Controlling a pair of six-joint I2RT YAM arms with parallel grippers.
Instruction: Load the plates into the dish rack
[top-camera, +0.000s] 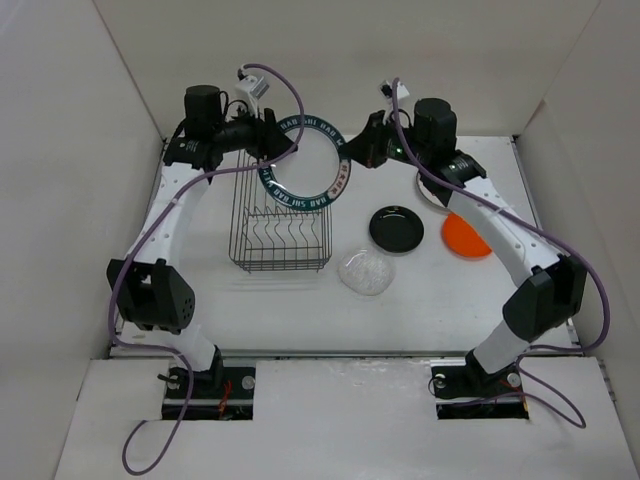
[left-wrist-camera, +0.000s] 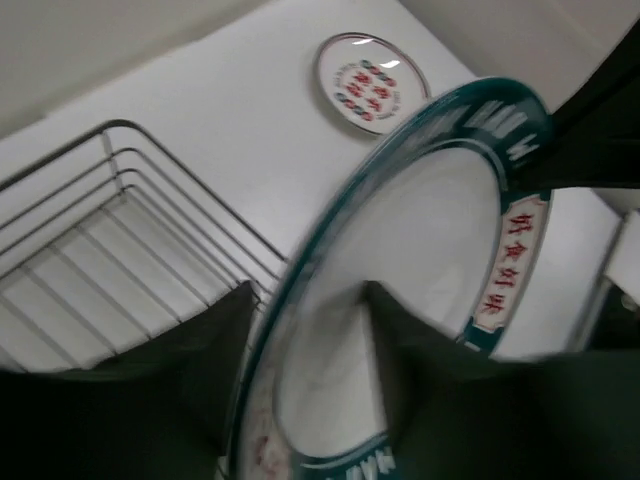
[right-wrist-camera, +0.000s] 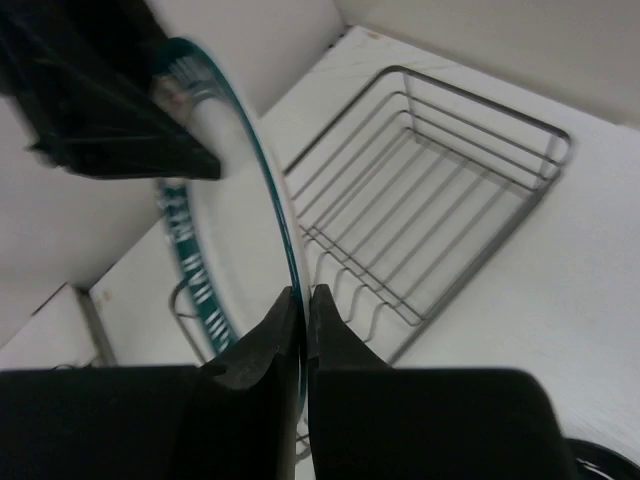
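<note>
The white plate with the dark patterned rim (top-camera: 335, 190) hangs tilted in the air over the far right corner of the wire dish rack (top-camera: 280, 225). My right gripper (top-camera: 352, 150) is shut on its right rim; in the right wrist view the gripper (right-wrist-camera: 303, 300) pinches the thin edge of the plate (right-wrist-camera: 230, 200). My left gripper (top-camera: 272, 143) is at the left rim. In the left wrist view that gripper (left-wrist-camera: 308, 290) is closing, its jaws a little apart astride the plate's rim (left-wrist-camera: 430, 230). The rack (left-wrist-camera: 90, 260) is below it and holds no plates.
On the table right of the rack lie the glossy black plate (top-camera: 396, 228), the orange plate (top-camera: 465, 238) and the clear glass plate (top-camera: 366, 272). The white plate with red characters (left-wrist-camera: 372, 82) lies farther back, mostly behind my right arm in the top view. White walls enclose the table.
</note>
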